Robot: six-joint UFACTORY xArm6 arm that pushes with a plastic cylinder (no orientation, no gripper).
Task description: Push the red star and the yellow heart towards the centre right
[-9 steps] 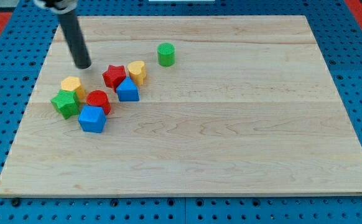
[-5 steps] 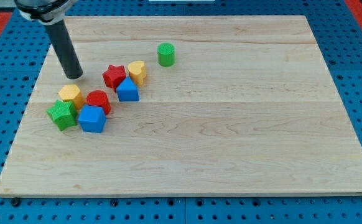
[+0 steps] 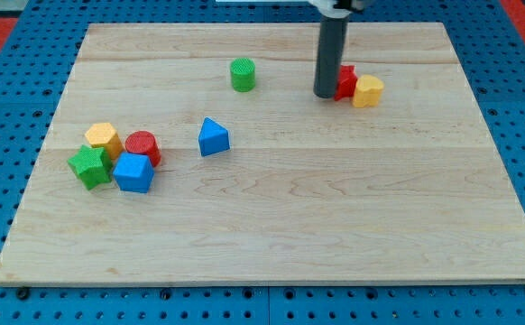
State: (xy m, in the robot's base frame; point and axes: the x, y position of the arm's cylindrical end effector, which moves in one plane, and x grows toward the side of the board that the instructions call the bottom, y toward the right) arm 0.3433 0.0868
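Observation:
The red star (image 3: pixel 345 82) lies in the upper right part of the wooden board (image 3: pixel 271 235), partly hidden behind my rod. The yellow heart (image 3: pixel 367 91) touches its right side. My tip (image 3: pixel 325 94) rests against the star's left side. Both blocks sit above the board's middle height, right of centre.
A green cylinder (image 3: pixel 242 74) stands left of my tip. A blue triangular block (image 3: pixel 213 137) lies left of centre. At the left a cluster holds a yellow hexagon (image 3: pixel 104 138), a red cylinder (image 3: pixel 142 147), a green star (image 3: pixel 89 166) and a blue cube (image 3: pixel 134 172).
My tip moved from the far left to the upper right. The red star and yellow heart were pushed right with it. The blue triangular block shifted slightly to the right.

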